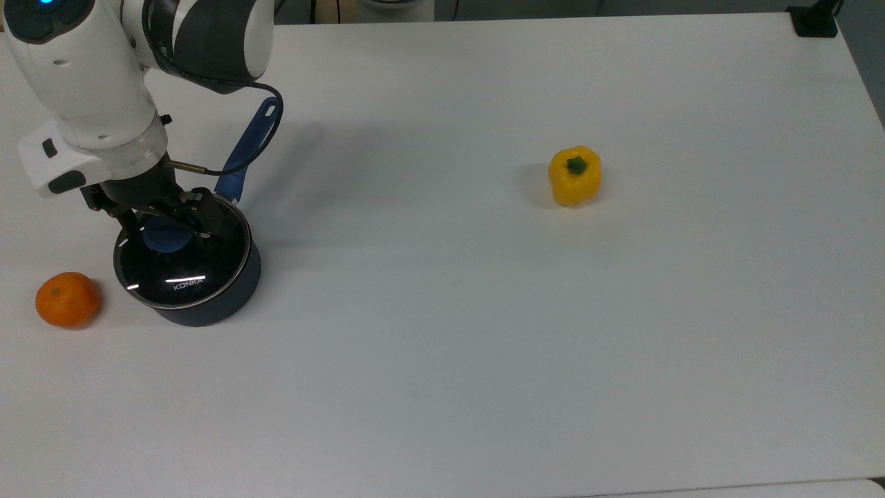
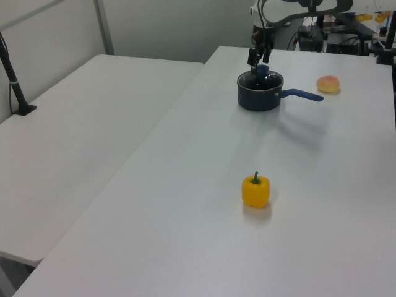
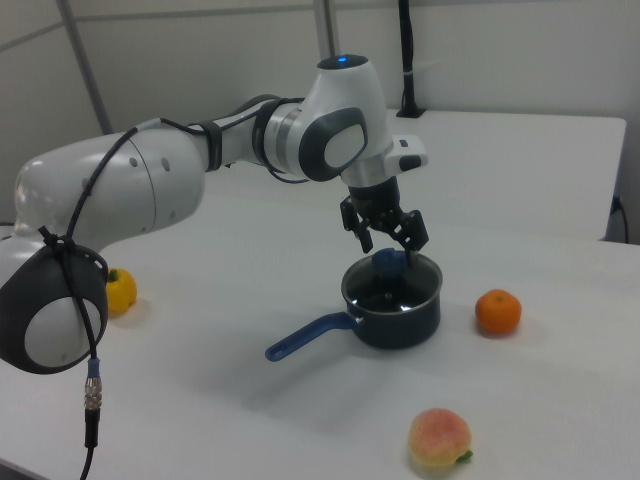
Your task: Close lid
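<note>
The round glass lid (image 1: 185,271) with its blue knob (image 1: 164,236) lies flat on the black saucepan (image 1: 211,312), whose blue handle (image 1: 249,146) points toward the top view's upper edge. My gripper (image 1: 168,220) hangs just above the knob, open, one finger on each side and not touching it. In the right view the gripper (image 3: 388,236) is spread over the knob (image 3: 390,261), with the lid (image 3: 392,287) seated on the saucepan (image 3: 402,323). In the left view the gripper (image 2: 258,58) is above the saucepan (image 2: 260,99).
An orange (image 1: 67,299) sits close to the pan on the top view's left. A yellow pepper (image 1: 574,175) stands far off on the top view's right. A peach (image 3: 439,440) lies near the right view's front edge. A second table (image 2: 74,124) adjoins on the left view's left.
</note>
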Tool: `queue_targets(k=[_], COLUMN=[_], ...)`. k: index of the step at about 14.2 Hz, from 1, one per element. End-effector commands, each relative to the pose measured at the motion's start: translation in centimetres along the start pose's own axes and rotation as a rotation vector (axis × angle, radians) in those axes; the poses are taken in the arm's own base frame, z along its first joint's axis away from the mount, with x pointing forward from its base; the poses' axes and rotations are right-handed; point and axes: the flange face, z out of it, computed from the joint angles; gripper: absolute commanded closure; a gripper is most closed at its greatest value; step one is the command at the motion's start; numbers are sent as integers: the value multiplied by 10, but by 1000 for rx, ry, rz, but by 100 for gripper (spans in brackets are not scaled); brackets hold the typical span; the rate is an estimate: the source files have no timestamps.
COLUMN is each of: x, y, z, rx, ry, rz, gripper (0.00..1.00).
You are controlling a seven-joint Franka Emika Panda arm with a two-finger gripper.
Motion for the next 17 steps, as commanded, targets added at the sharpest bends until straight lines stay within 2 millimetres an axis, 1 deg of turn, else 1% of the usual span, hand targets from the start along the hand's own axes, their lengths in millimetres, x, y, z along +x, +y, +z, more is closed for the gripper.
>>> queue_targets(k=[1, 2, 3, 4, 5, 6, 7, 8, 9, 10, 11, 12, 13, 14, 15, 17], x=[-14, -22, -34, -45, -64, -83, -94, -114, -126, -142, -159, -172, -184, -195, -202, -210], y=[-4, -6, -14, -21, -29, -42, -46, -55, -63, -75, -81, -82, -85, -92, -102, -118], z=[-27, -49, -71, -85, -104, -122, -137, -158, -173, -195, -212, -229, -239, -250, -256, -264], rx=[-13, -9, -2, 4, 14, 22, 26, 29, 30, 36, 51, 87, 119, 128, 129, 136], ry=[17, 29, 31, 32, 31, 9, -8, -67, -105, -129, -142, -132, -136, -136, -140, -148], rz=[13, 40, 53, 69, 106, 140, 152, 139, 124, 111, 118, 139, 162, 164, 144, 114], gripper=[0, 0, 0, 0, 0, 0, 0, 0, 0, 0, 0, 0, 0, 0, 0, 0])
